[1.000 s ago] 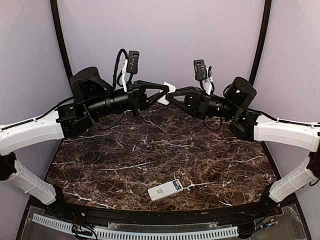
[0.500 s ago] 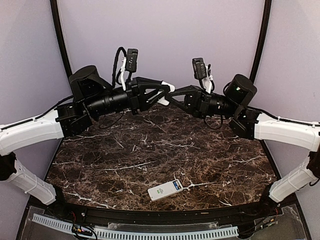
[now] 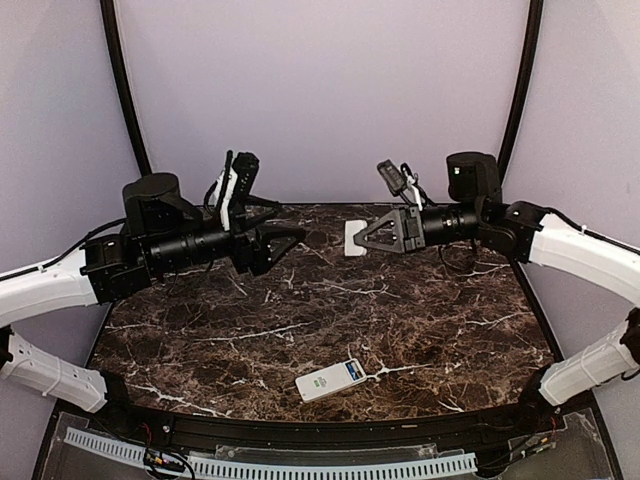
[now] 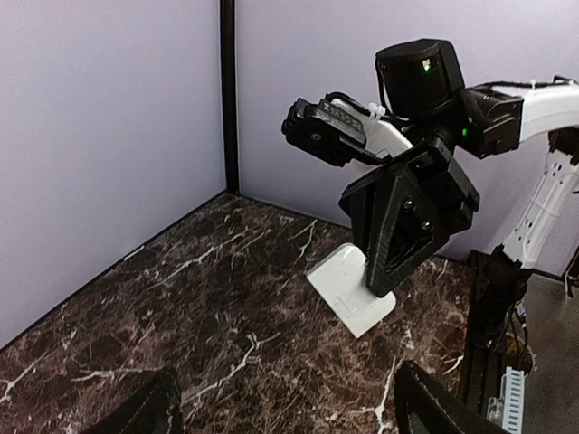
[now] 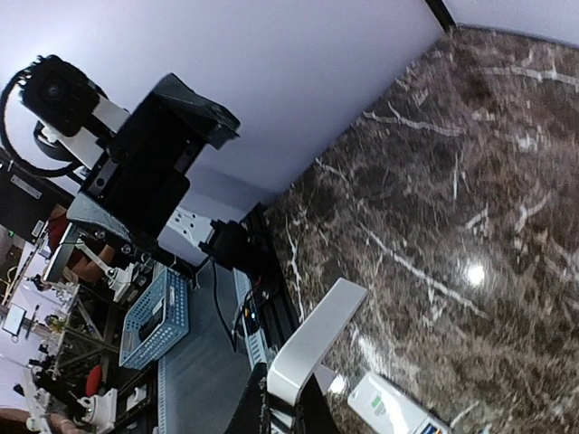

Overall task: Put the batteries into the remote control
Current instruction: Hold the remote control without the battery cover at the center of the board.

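Left gripper (image 3: 283, 243): jaws wide apart, empty | Right gripper (image 3: 366, 238): jaws clamped on white cover plate (image 3: 351, 243), held aloft far behind the remote control (image 3: 333, 379).

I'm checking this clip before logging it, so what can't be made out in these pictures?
- Batteries: blue ones show in the remote control's open compartment; whether they sit fully in place cannot be told.
- Remote's front: top view, it lies face down.
- Remote, right wrist view: cut off by the bottom edge.
- Left gripper, own wrist view: the bottom edge cuts its fingers.
- Cover plate, left wrist view: the right gripper hides its held end.
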Action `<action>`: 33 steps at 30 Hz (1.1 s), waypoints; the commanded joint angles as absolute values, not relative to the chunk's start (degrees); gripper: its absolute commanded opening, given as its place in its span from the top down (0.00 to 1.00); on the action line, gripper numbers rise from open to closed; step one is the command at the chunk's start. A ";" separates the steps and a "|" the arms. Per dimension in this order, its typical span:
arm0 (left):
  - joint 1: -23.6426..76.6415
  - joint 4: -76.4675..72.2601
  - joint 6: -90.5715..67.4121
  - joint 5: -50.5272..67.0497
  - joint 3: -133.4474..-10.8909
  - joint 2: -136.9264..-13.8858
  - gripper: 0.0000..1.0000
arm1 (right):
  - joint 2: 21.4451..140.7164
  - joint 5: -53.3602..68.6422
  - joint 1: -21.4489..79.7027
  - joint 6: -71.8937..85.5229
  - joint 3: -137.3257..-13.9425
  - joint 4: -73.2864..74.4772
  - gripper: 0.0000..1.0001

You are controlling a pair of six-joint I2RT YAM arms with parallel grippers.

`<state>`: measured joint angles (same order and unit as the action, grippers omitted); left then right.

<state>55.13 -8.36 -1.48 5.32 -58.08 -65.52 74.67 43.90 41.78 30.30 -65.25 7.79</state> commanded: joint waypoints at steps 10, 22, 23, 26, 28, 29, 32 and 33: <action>65.68 -4.28 2.62 -1.71 -42.58 -77.44 0.18 | 88.38 56.96 40.87 30.91 -47.85 10.53 1.00; 67.85 -12.61 8.51 1.88 -40.57 -88.79 0.11 | 97.11 58.35 40.46 28.40 -45.02 6.76 1.00; 67.85 -12.55 8.52 1.82 -40.46 -89.72 0.11 | 97.18 58.28 40.18 28.19 -44.86 6.85 1.00; 68.05 -12.11 8.50 2.34 -40.62 -91.75 0.06 | 98.03 59.03 39.52 28.04 -44.28 6.58 1.00; 68.17 -12.30 8.59 2.42 -40.73 -93.23 0.03 | 98.97 59.68 39.46 27.99 -44.12 5.96 1.00; 68.19 -12.44 8.61 2.44 -40.92 -94.30 0.03 | 99.39 59.83 39.46 27.91 -44.12 5.80 1.00; 68.33 -12.38 8.43 3.52 -41.53 -96.21 0.03 | 100.72 60.15 39.46 27.92 -44.00 4.48 1.00; 68.40 -12.37 8.39 3.78 -41.69 -96.40 0.03 | 101.12 60.43 39.42 28.13 -43.95 3.92 1.00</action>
<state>67.92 -12.78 7.75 2.42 -40.93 -94.94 99.09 58.87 39.70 28.93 -44.95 6.96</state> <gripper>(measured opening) 0.972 0.053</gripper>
